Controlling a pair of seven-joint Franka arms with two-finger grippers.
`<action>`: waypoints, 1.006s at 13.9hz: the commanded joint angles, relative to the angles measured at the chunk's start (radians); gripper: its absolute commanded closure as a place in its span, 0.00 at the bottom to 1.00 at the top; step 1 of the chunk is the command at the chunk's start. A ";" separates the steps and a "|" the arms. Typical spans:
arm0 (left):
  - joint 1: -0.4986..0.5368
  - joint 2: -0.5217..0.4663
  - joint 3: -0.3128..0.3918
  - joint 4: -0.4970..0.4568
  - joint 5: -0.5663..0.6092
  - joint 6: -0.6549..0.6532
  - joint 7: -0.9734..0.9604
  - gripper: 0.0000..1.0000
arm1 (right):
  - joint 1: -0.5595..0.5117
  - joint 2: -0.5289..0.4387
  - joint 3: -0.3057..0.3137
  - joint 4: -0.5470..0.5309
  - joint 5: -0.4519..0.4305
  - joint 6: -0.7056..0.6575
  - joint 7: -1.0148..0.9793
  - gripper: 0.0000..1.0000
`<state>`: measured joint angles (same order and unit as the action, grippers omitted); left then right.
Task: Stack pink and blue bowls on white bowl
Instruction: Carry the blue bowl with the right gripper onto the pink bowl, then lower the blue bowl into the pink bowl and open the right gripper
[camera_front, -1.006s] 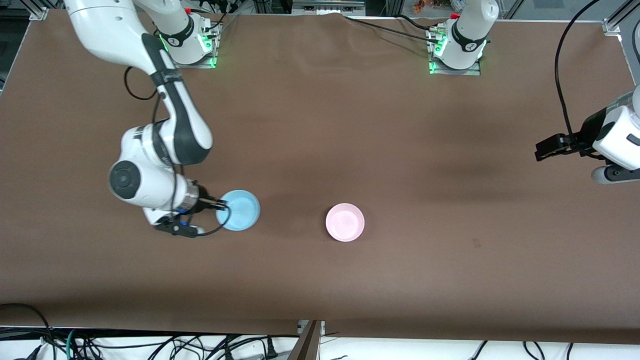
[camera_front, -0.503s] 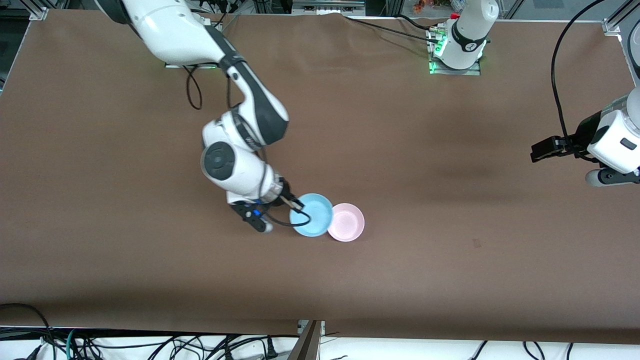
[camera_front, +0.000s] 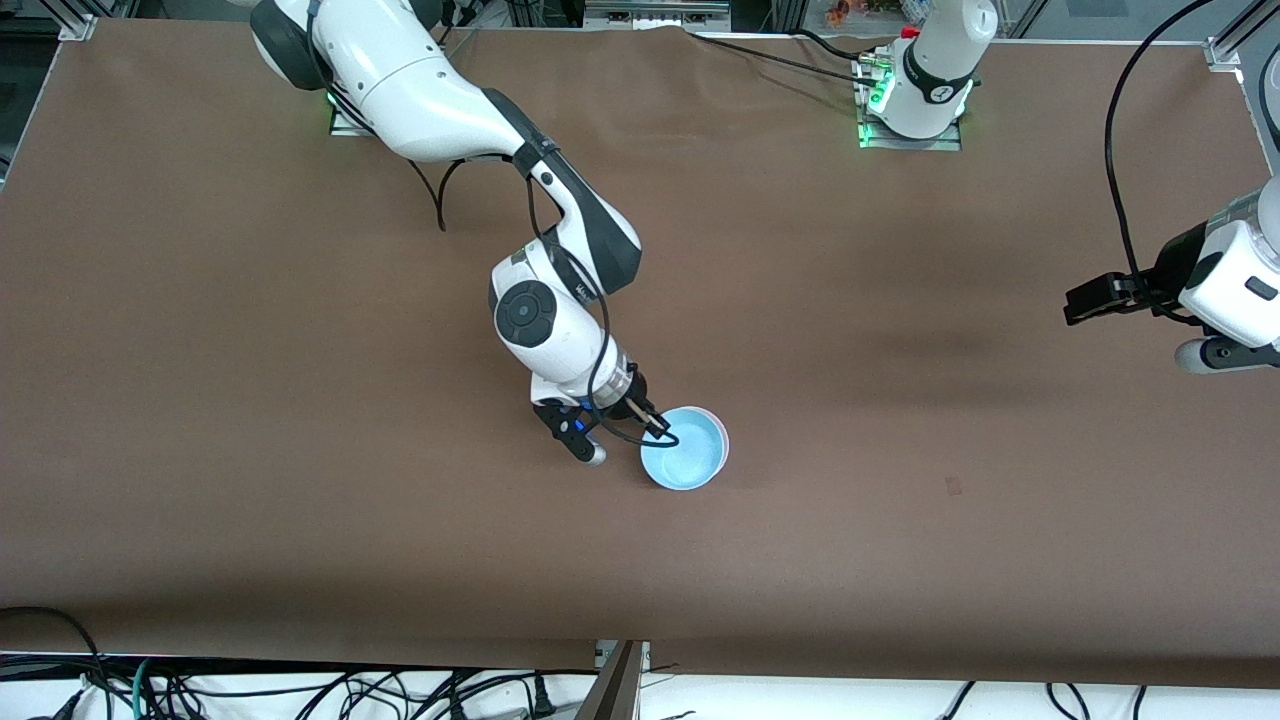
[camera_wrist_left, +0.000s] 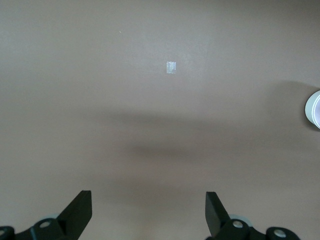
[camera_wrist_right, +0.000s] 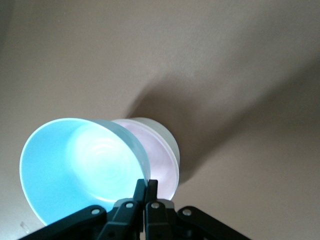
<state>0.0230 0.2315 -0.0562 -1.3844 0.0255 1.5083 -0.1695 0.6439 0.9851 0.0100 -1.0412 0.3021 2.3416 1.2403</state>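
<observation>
The right gripper (camera_front: 655, 424) pinches the blue bowl's (camera_front: 686, 450) rim, holding it tilted over the pink bowl (camera_wrist_right: 165, 160) (only a pink sliver shows from the front) in the middle of the brown table (camera_front: 900, 520). The left gripper (camera_wrist_left: 148, 215) waits, fingers spread wide and holding nothing, over the table's left-arm end.

Bowls: three, one blue bowl (camera_front: 686, 461), one pink bowl (camera_wrist_right: 165, 157) (mostly hidden under blue), one white bowl (under pink). Arms: two. Grippers: two.
</observation>
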 joint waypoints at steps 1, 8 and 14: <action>0.008 -0.003 -0.005 0.004 -0.009 -0.002 0.013 0.00 | 0.022 0.020 -0.012 0.036 -0.033 -0.008 0.047 1.00; 0.011 -0.003 -0.004 0.004 -0.018 -0.002 0.018 0.00 | 0.031 0.046 -0.012 0.030 -0.099 -0.004 0.053 1.00; 0.009 -0.003 -0.004 0.004 -0.018 0.000 0.018 0.00 | 0.037 0.055 -0.012 0.032 -0.115 -0.002 0.047 1.00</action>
<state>0.0238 0.2315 -0.0564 -1.3844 0.0255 1.5084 -0.1694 0.6705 1.0205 0.0059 -1.0412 0.2059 2.3397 1.2719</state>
